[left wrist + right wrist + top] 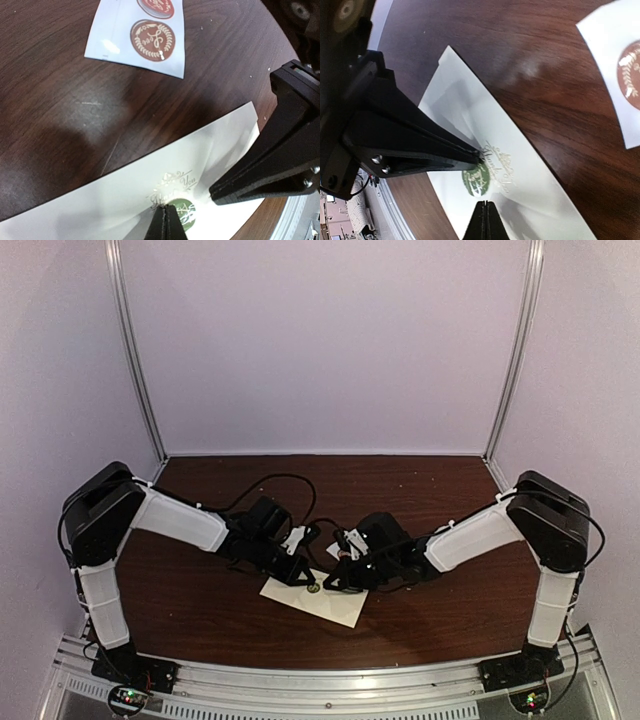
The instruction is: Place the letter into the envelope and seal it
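Sealing stage; we judge the task nearly done.
The envelope [318, 600] lies flat on the table [430, 490] between the arms, flap down, with a green sticker [476, 181] on its tip. Left gripper [166, 212] and right gripper [484, 210] are pinched shut and empty, tips at the sticker. Letter unseen, presumably inside. Sticker strip [135, 42] lies nearby.

Gold script on the envelope [90, 205] reads "Thank You" (glinting, the first word harder to catch), while the red sticker [152, 40] reads "Love" in curly script.
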Robot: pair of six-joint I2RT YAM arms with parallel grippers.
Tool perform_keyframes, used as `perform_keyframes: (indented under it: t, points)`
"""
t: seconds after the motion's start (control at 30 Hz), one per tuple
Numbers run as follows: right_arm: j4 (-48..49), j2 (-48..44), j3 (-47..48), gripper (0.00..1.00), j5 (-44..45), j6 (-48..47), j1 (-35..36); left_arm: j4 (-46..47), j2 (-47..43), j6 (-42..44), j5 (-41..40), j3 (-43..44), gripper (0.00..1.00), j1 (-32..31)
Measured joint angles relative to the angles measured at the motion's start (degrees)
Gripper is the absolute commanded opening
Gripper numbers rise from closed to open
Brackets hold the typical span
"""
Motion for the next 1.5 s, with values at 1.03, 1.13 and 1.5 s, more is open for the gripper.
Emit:
perform_keyframes:
  t: [1.03,1.13,1.5]
  points:
    - [3.5,3.5,1.0,0.0,-1.0,0.4,0.9,0.0,-0.4,0.0,-1.0,-0.3,0.0,-0.1]
    - [3.6,3.2,0.5,0.0,-0.7,0.4,0.9,-0.1,-0.7,0.0,-1.6,-0.4,0.0,-0.2]
    - [-0.3,-7.3,-5.5,0.33,1.2,-1.5,0.9,-4.9,-9.0,-0.9,-10.7,-2.6,0.29,-0.2]
